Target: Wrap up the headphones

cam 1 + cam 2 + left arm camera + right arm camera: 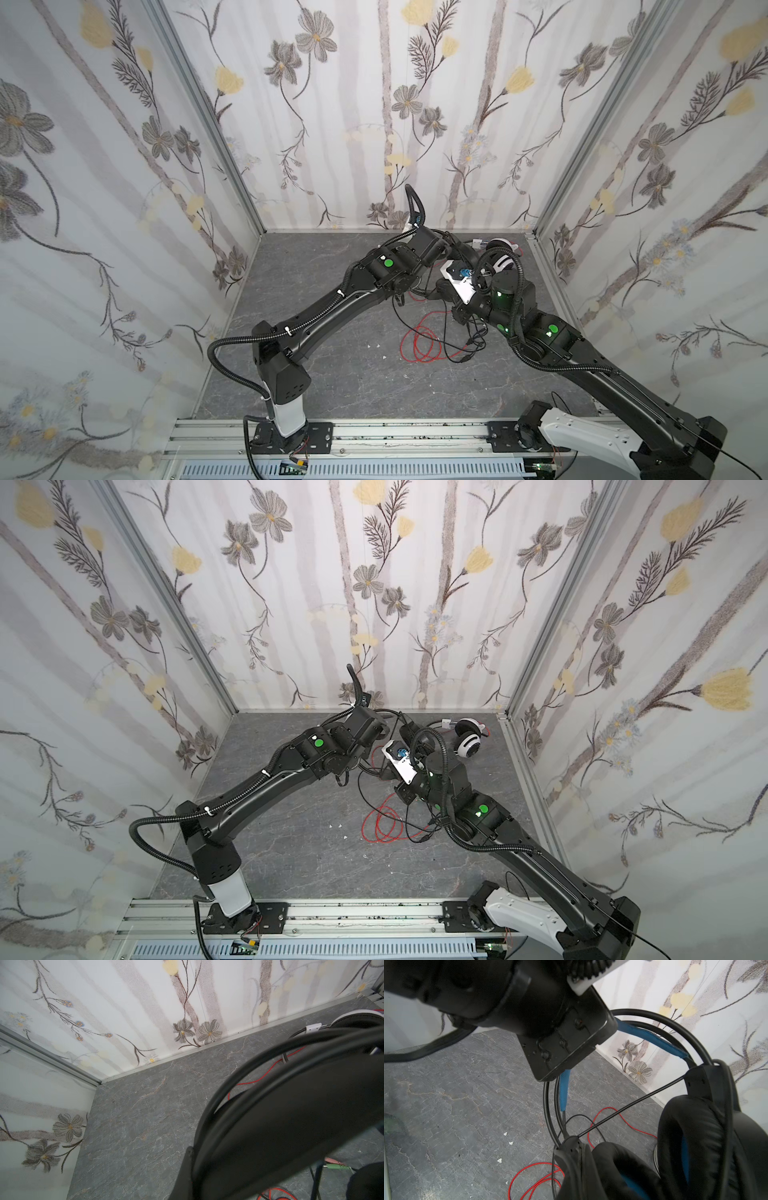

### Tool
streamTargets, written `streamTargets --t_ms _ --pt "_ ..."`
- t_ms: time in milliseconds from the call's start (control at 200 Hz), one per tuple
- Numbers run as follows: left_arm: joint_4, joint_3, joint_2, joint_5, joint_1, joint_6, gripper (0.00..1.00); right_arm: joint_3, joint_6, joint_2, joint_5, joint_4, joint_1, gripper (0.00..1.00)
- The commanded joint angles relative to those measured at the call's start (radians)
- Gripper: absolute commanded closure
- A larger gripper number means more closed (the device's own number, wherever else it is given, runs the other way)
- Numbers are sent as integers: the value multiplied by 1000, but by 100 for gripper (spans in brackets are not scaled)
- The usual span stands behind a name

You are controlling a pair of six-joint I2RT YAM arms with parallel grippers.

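Note:
The black headphones (695, 1147), with a blue inner headband (654, 1040), hang above the floor between both grippers, mostly hidden by the arms in both top views. My left gripper (455, 251) is shut on the headband; one finger (188, 1167) shows beside the band. My right gripper (442, 291) is shut near an earcup (577, 1159). The thin black cable (631, 1110) runs taut between the earcups and trails onto the floor (469, 336). The white headphones (469, 739) lie by the back wall. Their red cable (419, 345) lies in loose loops mid-floor.
Floral walls close in the grey marbled floor (332, 374) on three sides, and the white pair sits near the back right corner. Pink and green jack plugs (336, 1165) lie on the floor. A few white crumbs (384, 357) are scattered. An aluminium rail (374, 432) runs along the front.

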State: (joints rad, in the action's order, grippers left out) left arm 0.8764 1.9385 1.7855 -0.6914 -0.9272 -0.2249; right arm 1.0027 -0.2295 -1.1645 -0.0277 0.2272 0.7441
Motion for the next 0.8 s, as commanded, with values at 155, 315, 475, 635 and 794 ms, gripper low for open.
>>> streamTargets --t_ms 155,315,475,635,794 --pt "-13 9 -2 24 -5 102 100 14 0 14 78 -53 3 98" --pt "11 19 -11 16 1 229 100 14 -37 43 169 -43 2 94" --pt "76 57 -7 58 -2 380 100 32 -65 42 242 -31 2 93" --pt "149 108 -8 97 -1 468 100 33 -97 36 252 -23 4 92" --pt "247 213 12 228 -3 492 100 37 -138 38 269 -10 6 90"
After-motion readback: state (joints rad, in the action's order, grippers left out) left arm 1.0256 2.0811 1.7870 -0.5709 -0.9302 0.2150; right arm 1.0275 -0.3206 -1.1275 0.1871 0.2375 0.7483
